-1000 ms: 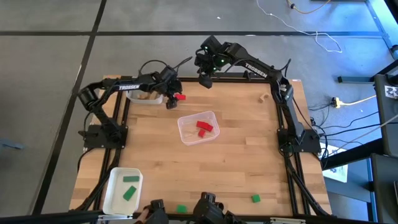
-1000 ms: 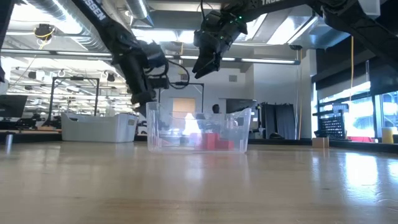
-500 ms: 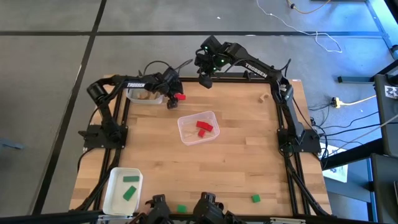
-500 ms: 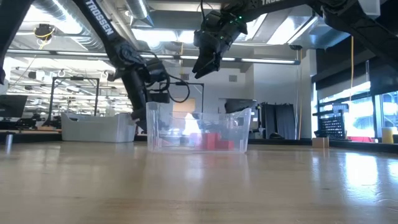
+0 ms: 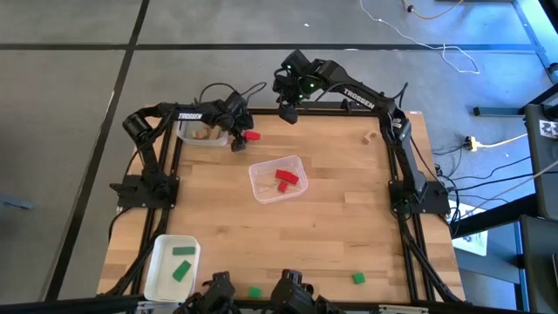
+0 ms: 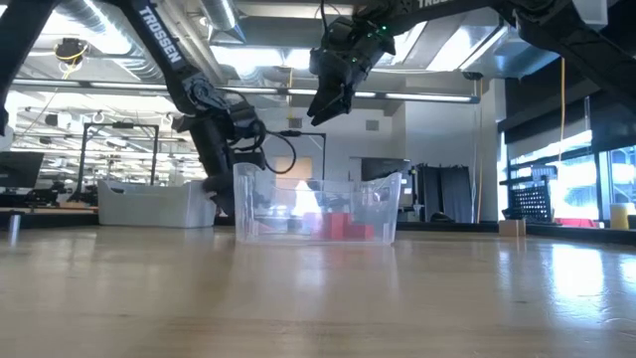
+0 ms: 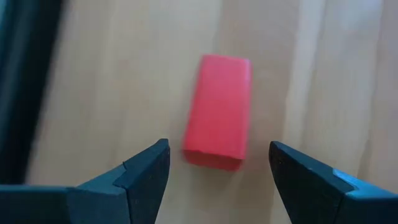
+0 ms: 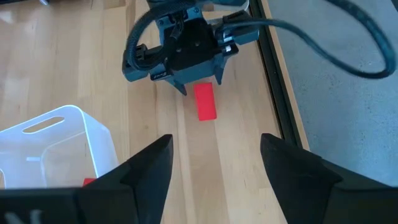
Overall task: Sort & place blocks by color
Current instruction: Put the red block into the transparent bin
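Note:
A red block point(image 7: 219, 112) lies flat on the table near the far edge point(image 5: 252, 136). My left gripper point(image 7: 217, 167) is open and low over the table point(image 5: 237, 141), one finger on each side of the block's near end, touching neither side. My right gripper point(image 5: 286, 110) hangs open, high above the far edge point(image 6: 323, 104), and looks down on the same block point(image 8: 204, 101). Two red blocks point(image 5: 285, 178) lie in the clear tray point(image 5: 261, 187). Green blocks point(image 5: 181, 262) lie in the white tray point(image 5: 155, 277). Tan blocks point(image 5: 205, 133) sit in the far-left tray.
Two loose green blocks point(image 5: 254, 293) point(image 5: 357, 278) lie near the table's near edge. A tan block point(image 5: 370, 137) sits toward the far right corner. The clear tray stands just near-right of the left gripper. Bare wood lies between the trays.
My left gripper has come down toward the table beside the red block, its arm's elbow swinging toward the far edge. The red block has stayed where it was.

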Controlling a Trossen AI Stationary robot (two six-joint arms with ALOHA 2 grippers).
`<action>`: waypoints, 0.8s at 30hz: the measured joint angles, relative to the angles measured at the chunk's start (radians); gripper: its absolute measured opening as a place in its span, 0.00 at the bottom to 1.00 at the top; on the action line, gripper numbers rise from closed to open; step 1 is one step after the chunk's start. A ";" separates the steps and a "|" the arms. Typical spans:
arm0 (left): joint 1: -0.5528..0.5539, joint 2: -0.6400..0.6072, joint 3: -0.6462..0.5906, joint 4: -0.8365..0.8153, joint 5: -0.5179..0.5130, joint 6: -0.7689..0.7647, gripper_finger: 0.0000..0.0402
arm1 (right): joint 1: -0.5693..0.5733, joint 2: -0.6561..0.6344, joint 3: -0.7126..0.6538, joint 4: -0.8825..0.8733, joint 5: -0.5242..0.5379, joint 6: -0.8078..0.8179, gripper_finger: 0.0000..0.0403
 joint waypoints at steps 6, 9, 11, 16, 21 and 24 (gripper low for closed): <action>-0.018 0.029 0.004 -0.001 0.013 0.048 0.59 | 0.000 0.000 0.000 0.000 0.000 0.000 0.60; -0.035 0.028 0.004 0.003 -0.002 0.086 0.55 | 0.000 0.000 0.000 0.000 0.000 0.000 0.60; -0.038 0.025 0.003 0.003 -0.011 0.087 0.52 | 0.000 0.000 0.000 0.000 0.000 0.000 0.60; -0.040 0.026 0.002 -0.003 -0.012 0.081 0.42 | 0.000 0.000 0.000 0.000 0.000 0.000 0.60; -0.056 0.026 0.002 -0.003 -0.049 0.007 0.30 | 0.000 0.000 0.000 0.003 0.000 0.000 0.60; -0.067 0.027 0.002 -0.003 -0.086 -0.030 0.30 | 0.000 0.000 0.000 0.010 0.000 0.000 0.60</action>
